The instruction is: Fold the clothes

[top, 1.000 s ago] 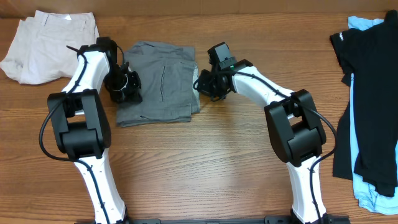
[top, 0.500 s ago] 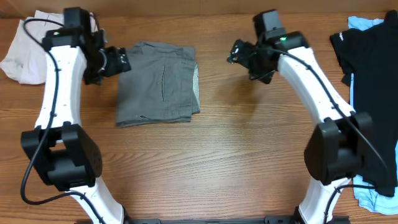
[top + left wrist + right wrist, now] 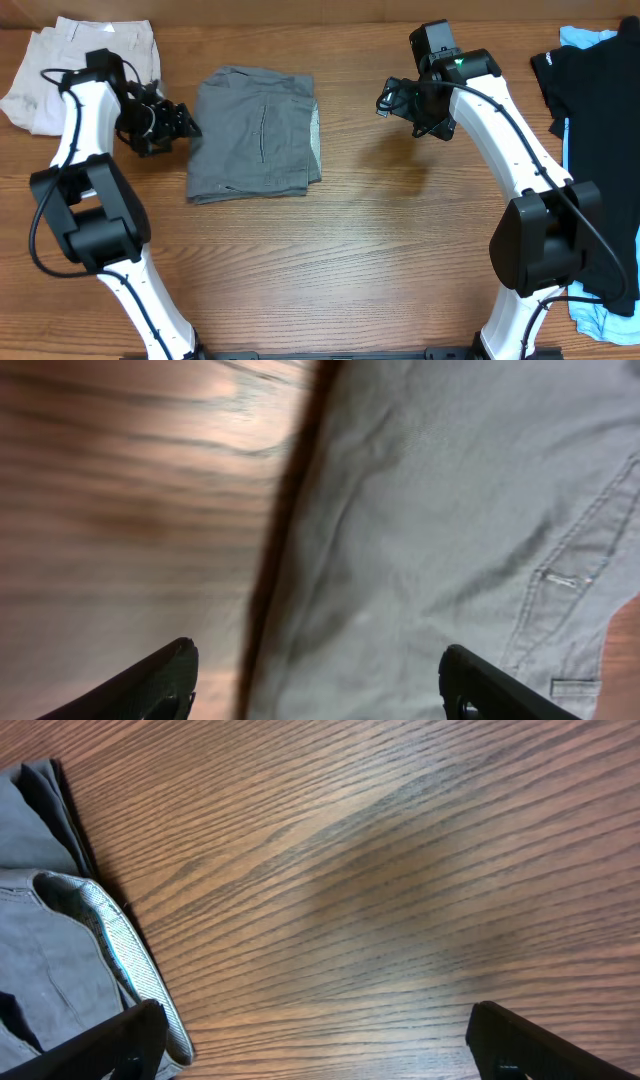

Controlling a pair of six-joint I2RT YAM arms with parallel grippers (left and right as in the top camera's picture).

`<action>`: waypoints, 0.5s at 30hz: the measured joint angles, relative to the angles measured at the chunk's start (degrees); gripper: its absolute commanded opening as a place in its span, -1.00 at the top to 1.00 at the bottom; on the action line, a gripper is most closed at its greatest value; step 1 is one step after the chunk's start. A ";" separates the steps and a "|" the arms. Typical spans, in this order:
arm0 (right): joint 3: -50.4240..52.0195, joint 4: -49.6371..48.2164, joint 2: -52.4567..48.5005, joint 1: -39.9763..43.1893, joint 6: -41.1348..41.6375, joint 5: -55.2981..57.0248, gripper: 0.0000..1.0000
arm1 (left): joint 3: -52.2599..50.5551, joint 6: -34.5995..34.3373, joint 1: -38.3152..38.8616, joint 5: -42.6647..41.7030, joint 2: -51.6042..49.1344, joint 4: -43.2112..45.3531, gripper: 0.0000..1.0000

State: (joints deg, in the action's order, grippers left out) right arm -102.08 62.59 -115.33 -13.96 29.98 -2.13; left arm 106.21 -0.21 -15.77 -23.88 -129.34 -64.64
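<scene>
- Grey shorts point(image 3: 255, 135) lie flat on the surface point(image 3: 350, 260), toward 11 o'clock from its middle. They form a compact rectangle of stacked layers, with the fly seam point(image 3: 262, 130) running 12 to 6 down the top face. Judged folded, or very nearly.
- Left gripper point(image 3: 172, 124) sits at 9 o'clock of the grey shorts, just beside their edge, fingers spread wide with nothing pinched. Its wrist view shows that edge of the cloth running below, between the two fingers. This reads as a hover over the hem, placed to let go or to tidy that side; cannot tell which.
- Right gripper point(image 3: 392, 100) hangs at 2 o'clock of the grey shorts, clear of them, over bare wood. Fingers fully spread, empty. Its wrist view catches only the shorts' near corner at 8 o'clock, where a pale lining point(image 3: 120, 950) turns outward.
- Cream shorts point(image 3: 60, 75) lie rumpled at the 10 o'clock corner, unfolded and likely waiting their turn. Their top edge is within the frame.
- Black garment point(image 3: 590, 150) lies over a light-blue garment point(image 3: 585, 38) at 3 o'clock. Both are cut by the frame edge and partly covered by the right arm point(image 3: 545, 240). How many pieces are in this pile cannot be told.
- Left wrist view is blurred, so whether those fingers touch the cloth cannot be made out.
</scene>
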 measured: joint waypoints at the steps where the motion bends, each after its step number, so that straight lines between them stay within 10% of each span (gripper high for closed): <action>1: 0.00 0.04 0.00 0.00 -0.02 0.07 -1.00 | 0.00 0.42 0.26 -0.55 -0.59 0.17 -0.70; 15: 0.00 0.48 -0.02 0.00 -0.04 0.26 -1.00 | 0.07 2.36 0.79 -2.71 -4.20 6.38 -0.74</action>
State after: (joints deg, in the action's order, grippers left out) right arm -102.08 63.07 -115.35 -13.96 29.93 -1.87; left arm 106.28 2.15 -14.98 -26.59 -133.53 -58.26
